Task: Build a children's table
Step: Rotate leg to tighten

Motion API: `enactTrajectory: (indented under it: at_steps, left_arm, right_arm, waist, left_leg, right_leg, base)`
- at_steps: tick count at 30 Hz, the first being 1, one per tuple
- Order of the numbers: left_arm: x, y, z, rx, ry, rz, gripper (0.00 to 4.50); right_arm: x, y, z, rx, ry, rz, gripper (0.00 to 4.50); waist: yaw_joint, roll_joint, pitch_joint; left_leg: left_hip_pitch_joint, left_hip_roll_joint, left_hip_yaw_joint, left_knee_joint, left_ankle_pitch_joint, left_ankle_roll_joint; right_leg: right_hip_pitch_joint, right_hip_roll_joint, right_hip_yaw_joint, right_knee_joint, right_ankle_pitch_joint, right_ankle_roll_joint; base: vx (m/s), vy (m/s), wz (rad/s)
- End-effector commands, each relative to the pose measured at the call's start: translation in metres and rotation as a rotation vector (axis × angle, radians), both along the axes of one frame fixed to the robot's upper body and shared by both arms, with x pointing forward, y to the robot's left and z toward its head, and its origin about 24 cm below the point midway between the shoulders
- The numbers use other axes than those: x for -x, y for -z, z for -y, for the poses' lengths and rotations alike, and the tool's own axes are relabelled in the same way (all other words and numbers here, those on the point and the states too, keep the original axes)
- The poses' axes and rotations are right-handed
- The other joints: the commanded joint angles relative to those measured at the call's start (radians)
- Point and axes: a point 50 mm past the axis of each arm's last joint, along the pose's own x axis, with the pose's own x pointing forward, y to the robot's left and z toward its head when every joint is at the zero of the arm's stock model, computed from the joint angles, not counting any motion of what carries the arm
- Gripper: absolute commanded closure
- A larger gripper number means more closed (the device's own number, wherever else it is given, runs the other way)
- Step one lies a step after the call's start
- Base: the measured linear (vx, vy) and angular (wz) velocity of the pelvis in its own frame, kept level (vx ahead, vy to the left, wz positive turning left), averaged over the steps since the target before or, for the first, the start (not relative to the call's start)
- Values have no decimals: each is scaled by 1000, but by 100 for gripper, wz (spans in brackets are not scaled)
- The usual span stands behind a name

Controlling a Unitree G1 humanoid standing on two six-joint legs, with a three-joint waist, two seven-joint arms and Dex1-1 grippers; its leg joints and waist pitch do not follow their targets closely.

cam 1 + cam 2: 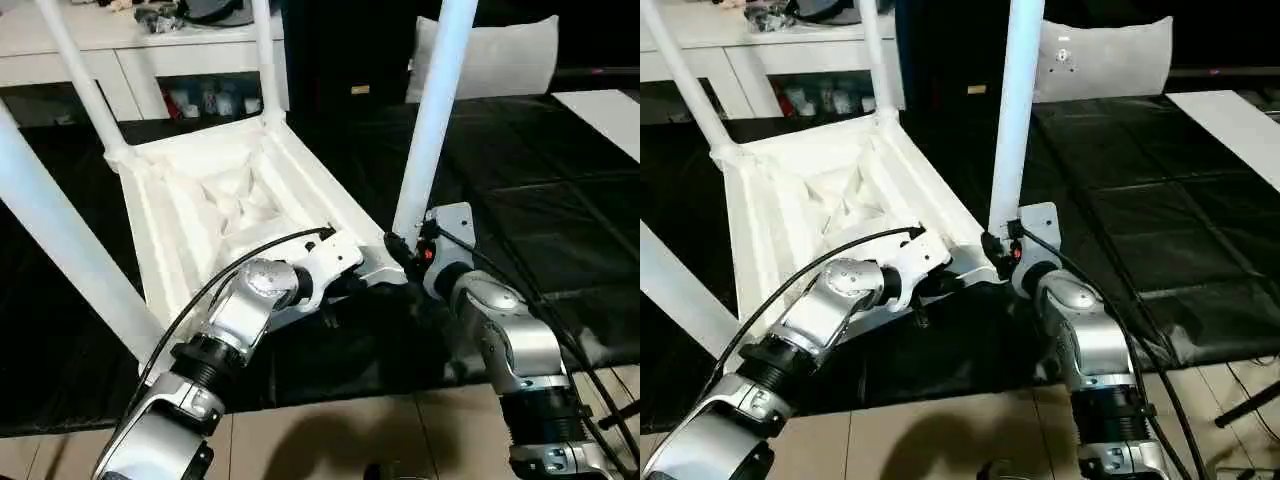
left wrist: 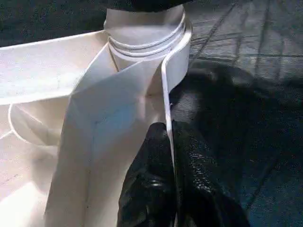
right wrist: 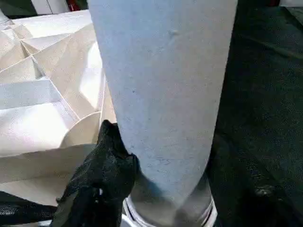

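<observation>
The table lies upside down on a work table covered with a black sheet, its ribbed underside facing up. Four legs stand in its four corner sockets. From the left: one leg rises at the near left corner and leans out past the picture's left edge; a second leg stands at the far left corner; a third leg stands at the far right corner; the fourth leg stands at the near right corner, nearly upright.

Two silver forearms reach in from below. The left tool is closed on the thin rim of the tabletop just beside the near right socket: in the left wrist view one black finger lies on the inside of the rim and the other on the outside, with the rim pinched between them. The right tool sits at the foot of the fourth leg, just above the socket. Its fingers stand on either side of the tube; one black finger presses against the leg's side. The other side is dark, and I cannot tell whether it touches.

Behind the work table on the left stands one white cabinet with small items on its shelf. One white cushion leans at the back right. One white board lies at the right edge.
</observation>
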Motion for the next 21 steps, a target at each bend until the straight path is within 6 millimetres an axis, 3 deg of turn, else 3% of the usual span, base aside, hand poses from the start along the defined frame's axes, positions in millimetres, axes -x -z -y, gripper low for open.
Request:
enactTrajectory:
  at_steps: [1,3,6,11,15,21]
  left_arm:
    - [6,-15,22,41,125,66,450]
    - [3,-13,13,22,119,73,450]
    - [2,-11,5,4,120,77,450]
    - [2,-7,-9,-42,186,87,450]
    - [8,-4,-21,-79,318,72,450]
    - [19,-4,-33,-120,549,44,450]
  right_arm:
    - [0,-2,-3,-11,-32,0,177]
    - [5,-5,3,-4,-82,24,153]
    - [10,-6,7,-11,-145,36,124]
    - [21,-8,19,13,-300,46,79]
    - [37,-13,32,34,-494,26,42]
    - [55,-13,43,68,-725,-57,1]
  waist:
    - [16,-12,-76]
    - [35,-10,-75]
    - [48,-8,-73]
    - [60,-11,-65]
    - [70,-11,-65]
    - [81,-10,-67]
  left_leg:
    - [-20,-4,15,-57,-88,116]
    - [-15,-1,18,-57,-73,128]
    - [-14,2,17,-60,-75,130]
    - [-10,2,20,-66,-148,105]
    - [-7,3,20,-67,-166,100]
    - [-6,6,19,-67,-153,106]
  right_leg:
    - [82,-36,37,-62,-228,-190]
    - [80,-36,40,-59,-196,-205]
    - [81,-36,41,-55,-184,-210]
    - [79,-38,42,-69,-298,-171]
    - [78,-37,44,-74,-338,-148]
    - [77,-37,45,-67,-289,-180]
  base:
    - [0,0,0]
    - [0,0,0]
    - [0,0,0]
    - [0,0,0]
    - [0,0,0]
    - [0,0,0]
